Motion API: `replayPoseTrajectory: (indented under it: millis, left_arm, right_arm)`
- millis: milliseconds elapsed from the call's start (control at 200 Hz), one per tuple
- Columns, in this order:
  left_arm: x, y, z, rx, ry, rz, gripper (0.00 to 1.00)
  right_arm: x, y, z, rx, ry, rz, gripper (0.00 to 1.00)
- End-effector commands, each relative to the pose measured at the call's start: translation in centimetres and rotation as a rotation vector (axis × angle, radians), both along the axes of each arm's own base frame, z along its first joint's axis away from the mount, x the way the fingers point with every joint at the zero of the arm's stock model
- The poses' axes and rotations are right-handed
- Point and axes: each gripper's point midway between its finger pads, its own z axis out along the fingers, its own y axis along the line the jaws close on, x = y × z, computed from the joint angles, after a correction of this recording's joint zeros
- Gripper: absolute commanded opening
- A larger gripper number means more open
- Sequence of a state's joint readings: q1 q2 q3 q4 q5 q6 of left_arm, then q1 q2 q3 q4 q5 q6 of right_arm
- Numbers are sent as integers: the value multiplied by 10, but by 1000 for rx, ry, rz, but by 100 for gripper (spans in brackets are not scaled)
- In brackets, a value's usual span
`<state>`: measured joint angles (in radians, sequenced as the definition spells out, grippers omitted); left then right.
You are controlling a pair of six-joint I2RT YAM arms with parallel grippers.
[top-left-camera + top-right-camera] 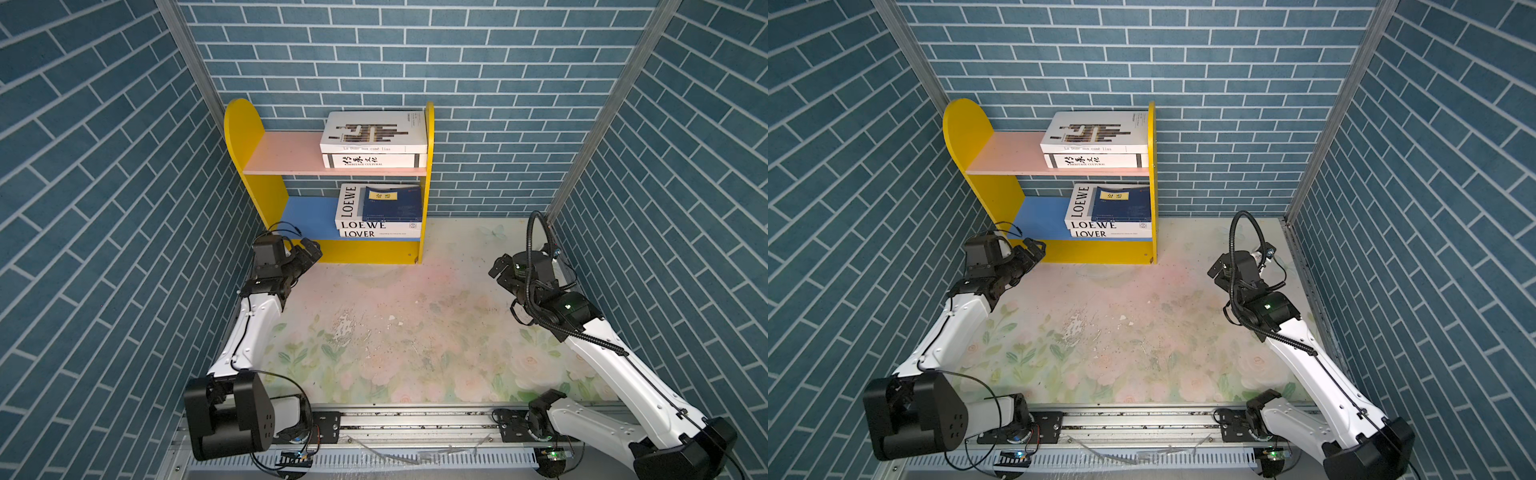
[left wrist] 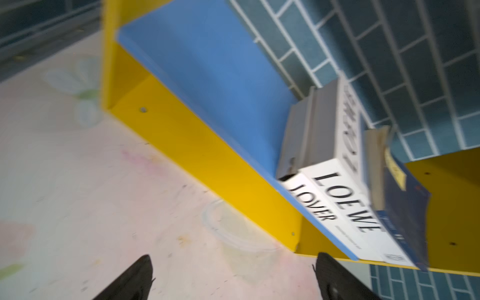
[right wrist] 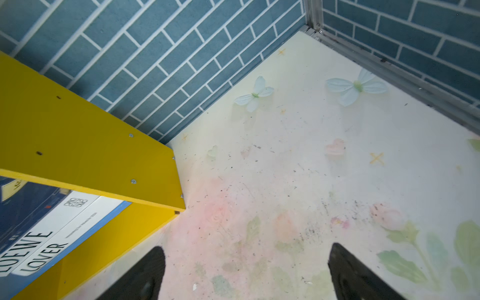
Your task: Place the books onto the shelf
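Both tools, left tool [image 1: 311, 250] and right tool [image 1: 500, 267], stand with jaws apart and empty, since no book lies on the desk [image 1: 415, 324]. All five books [image 1: 374, 133] lie flat on the shelf [image 1: 245, 124], close against its right panel, probably for support.

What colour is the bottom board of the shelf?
The lower board is blue, clearest in left wrist view.
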<state>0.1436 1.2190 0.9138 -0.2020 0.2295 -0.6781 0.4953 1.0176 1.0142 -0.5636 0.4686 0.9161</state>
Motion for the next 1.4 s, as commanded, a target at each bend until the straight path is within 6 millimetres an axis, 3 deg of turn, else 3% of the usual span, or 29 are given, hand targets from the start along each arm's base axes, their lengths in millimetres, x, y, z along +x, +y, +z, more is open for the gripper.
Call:
replayPoseTrajectory:
  millis: [0, 150, 165, 325, 455, 640, 905, 1085, 1145, 1175, 1240, 1395]
  left_arm:
    - [-34, 32, -18, 151, 76, 77, 100]
    - [-48, 50, -17, 343, -9, 109, 100]
    - [-52, 51, -26, 357, 0, 112, 100]
    - [-61, 61, -33, 540, -111, 122, 100]
    - [-64, 65, -50, 603, -139, 130, 99]
    - [-46, 63, -79, 594, -149, 106, 100]
    - [-1, 34, -98, 679, -165, -44, 100]
    - [1, 4, -102, 735, -223, -166, 99]
    - [4, -9, -116, 770, -233, -222, 100]
    - [9, -12, -109, 795, -263, -216, 100]
    - [11, -16, -119, 795, -188, -265, 100]
    - [12, -17, -116, 801, -202, -263, 99]
  right_arm:
    - [-13, -31, -4, -134, 33, -54, 98]
    - [-19, -61, -15, -252, 104, -120, 98]
    - [-20, -64, -16, -263, 112, -126, 98]
    - [-32, -91, -18, -349, 165, -237, 99]
    - [-36, -97, -18, -335, 154, -269, 99]
    - [-39, -97, -21, -307, 151, -286, 98]
    - [-43, -99, -21, -326, 193, -294, 98]
    - [-43, -103, -18, -356, 192, -308, 98]
    - [-42, -105, -19, -370, 197, -314, 98]
    - [-42, -105, -20, -377, 199, -318, 98]
    - [-39, -108, -19, -398, 197, -334, 99]
    - [-32, -113, -18, -462, 181, -363, 98]
